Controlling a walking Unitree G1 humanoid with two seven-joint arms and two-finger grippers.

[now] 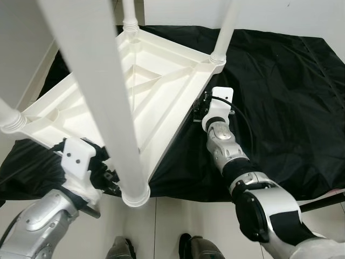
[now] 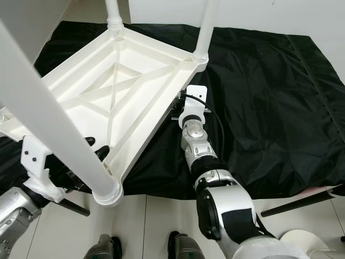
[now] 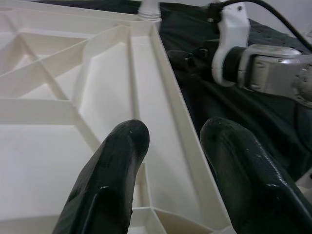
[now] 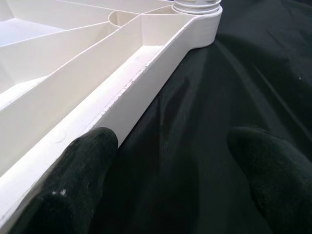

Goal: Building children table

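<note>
All four legs (image 1: 99, 91) of the upturned table (image 2: 116, 91) run out of the picture. The nearest leg hides part of the left gripper (image 1: 105, 175) beside the table's rim.

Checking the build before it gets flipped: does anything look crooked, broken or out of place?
Nothing stands out. The white table lies upside down on the black cloth, its legs standing upright in its corners. The left gripper is open above its underside, and the right gripper is open beside its edge.

table (image 2: 124, 91): smooth white plastic, slight sheen | cloth (image 2: 269, 97): black, wrinkled fabric | floor (image 2: 151, 216): glossy tile
</note>
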